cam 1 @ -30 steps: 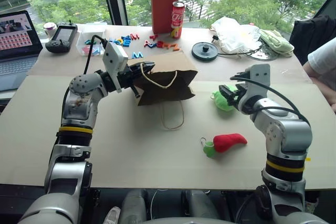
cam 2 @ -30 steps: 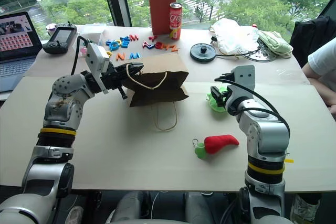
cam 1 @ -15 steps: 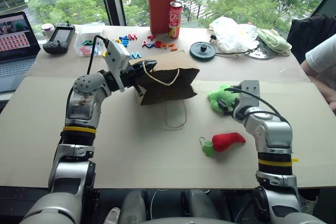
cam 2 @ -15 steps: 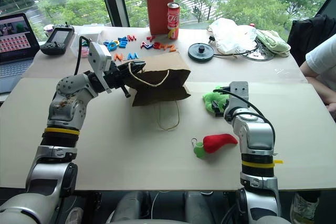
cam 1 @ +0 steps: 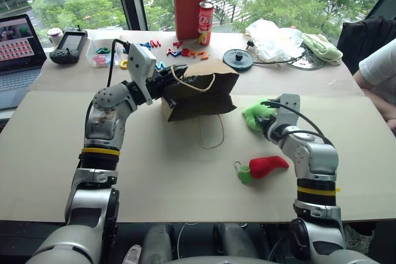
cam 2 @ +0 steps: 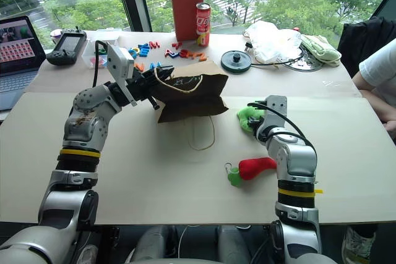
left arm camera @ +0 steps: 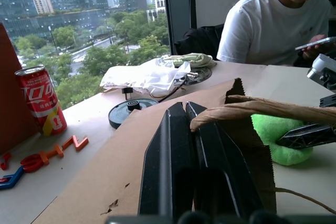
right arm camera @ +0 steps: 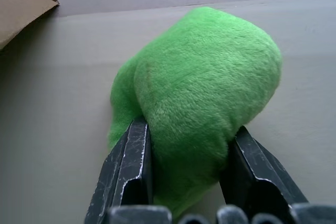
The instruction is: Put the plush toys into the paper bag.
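Silver arms, yellow-black wrist bands, black cables, black pincer point(right arm camera: 186, 177) fingers

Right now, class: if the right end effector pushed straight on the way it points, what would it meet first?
The green plush toy, already squeezed between its fingers; beyond it, bare table.

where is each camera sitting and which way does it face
Head stereo pair: looks forward and down at the beige table, both arms, brown kraft paper bag.
Left wrist: looks along the shut left pincer pinching the bag's handle, toward a seated person.
Right wrist: looks down along the right pincer clamping the round bright green plush toy.
Shared: bag and green plush appear in all.
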